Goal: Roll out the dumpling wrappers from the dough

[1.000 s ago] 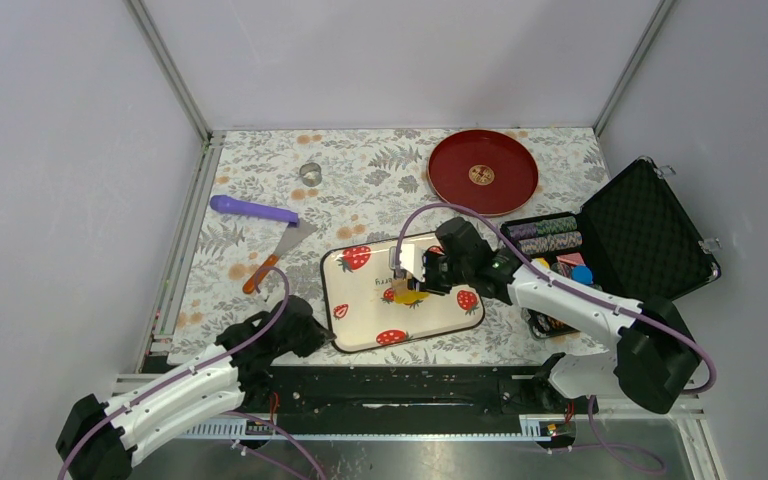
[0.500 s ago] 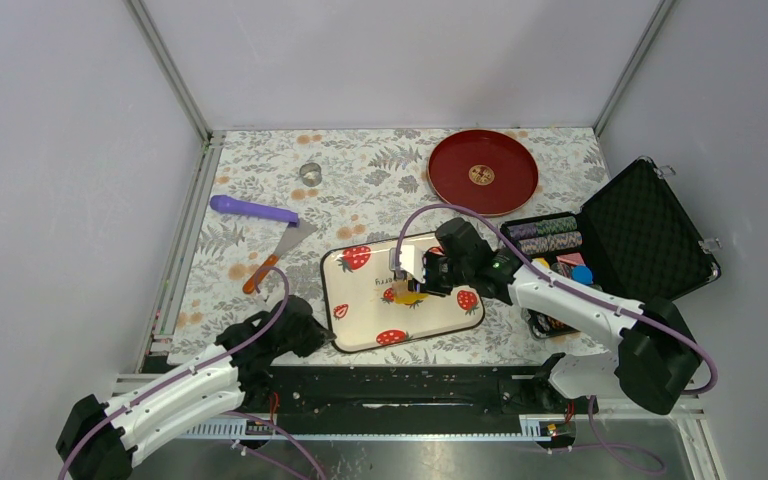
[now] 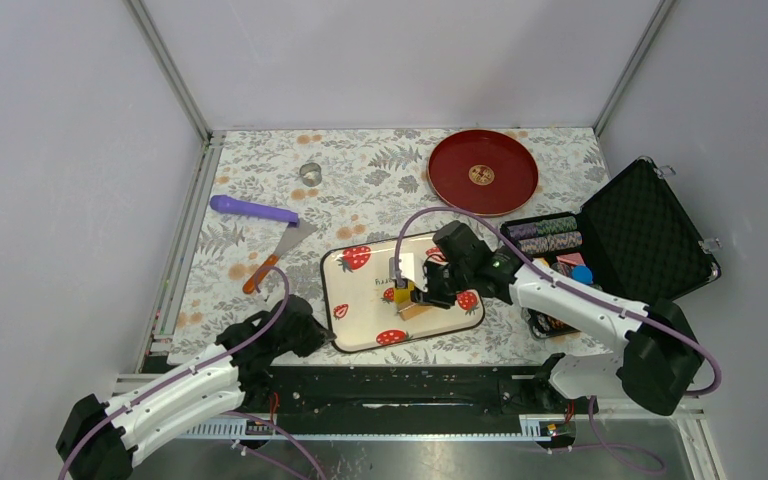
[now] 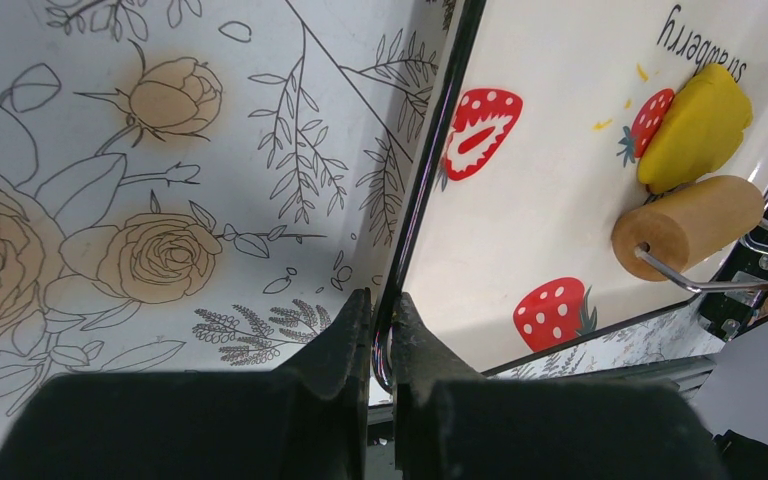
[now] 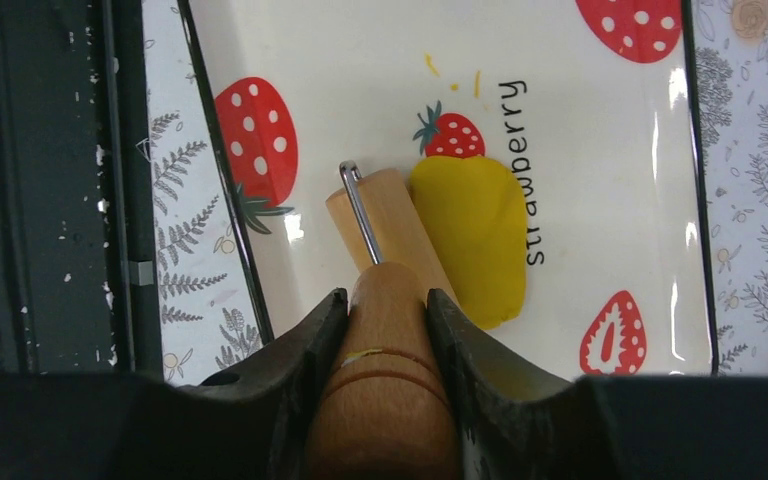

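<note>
Dough, a soft bright-yellow lump pressed into a flattened oval, lies on a cream rectangular tray with a dark rim and printed red strawberries. It sits toward the tray's right half, just beside the printed word and touching one small strawberry.

A small wooden roller, held on a bent wire frame with a wooden handle, rests on the tray with its drum against the dough's edge, on the side nearer the tray's front rim. The right end effector grips that handle, both fingers pressed to its sides. The left end effector is closed on the tray's dark rim at the front left corner, pinching it between its fingers.

The tray stands on a floral-patterned surface. Left of the tray lie a scraper with an orange handle and, farther off, a purple rod. Behind the tray are a small metal ring and a round red plate. Right of the tray, an open black case holding chips stands just beside the right arm.
</note>
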Controlling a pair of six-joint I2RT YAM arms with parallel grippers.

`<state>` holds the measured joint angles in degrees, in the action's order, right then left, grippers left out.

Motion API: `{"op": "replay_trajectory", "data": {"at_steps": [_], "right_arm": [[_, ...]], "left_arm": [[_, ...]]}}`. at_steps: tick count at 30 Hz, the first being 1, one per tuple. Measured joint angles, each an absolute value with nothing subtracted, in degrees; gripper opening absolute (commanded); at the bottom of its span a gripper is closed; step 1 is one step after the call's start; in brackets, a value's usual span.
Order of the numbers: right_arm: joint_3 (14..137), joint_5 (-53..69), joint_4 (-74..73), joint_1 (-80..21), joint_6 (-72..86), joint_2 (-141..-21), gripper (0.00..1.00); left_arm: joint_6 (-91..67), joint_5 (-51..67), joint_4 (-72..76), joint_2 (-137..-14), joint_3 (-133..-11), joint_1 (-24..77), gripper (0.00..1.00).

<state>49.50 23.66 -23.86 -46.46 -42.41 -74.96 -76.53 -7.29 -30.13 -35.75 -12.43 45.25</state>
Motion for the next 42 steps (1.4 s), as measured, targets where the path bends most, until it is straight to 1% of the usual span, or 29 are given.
{"op": "replay_trajectory", "data": {"at_steps": [6,11,14,19,26,32,38,42], "right_arm": [[50.17,24.4,-24.75,-46.78,-42.3,-74.96,0.0],[48.77,24.25,-28.01,-47.29,-39.66,-70.0,0.0],[48.1,22.0,-31.46,-47.51,-37.34,-66.59,0.0],[49.32,19.27,-33.21,-46.68,-35.38,-64.97,0.0],[57.47,19.27,-31.51,-42.37,-34.85,-70.52,0.0],[62.65,20.4,-28.71,-41.5,-35.05,-77.95,0.0],[62.46,20.71,-25.76,-41.45,-34.89,-81.84,0.0],[58.85,20.99,-21.93,-40.91,-34.59,-82.04,0.0]], "left_arm": [[-76.53,-7.29,-30.13,-35.75,-12.43,45.23,0.0],[-76.51,-7.29,-30.04,-35.75,-12.43,45.19,0.0],[-76.53,-7.27,-29.85,-35.79,-12.43,45.1,0.0],[-76.53,-7.22,-29.39,-36.14,-12.43,45.1,0.0],[-76.53,-7.18,-28.86,-36.51,-12.4,45.01,0.0],[-76.53,-7.14,-28.82,-36.51,-12.4,44.99,0.0],[-76.51,-7.07,-28.8,-36.51,-12.4,44.91,0.0],[-76.51,-7.05,-28.8,-36.51,-12.4,44.88,0.0]]}}
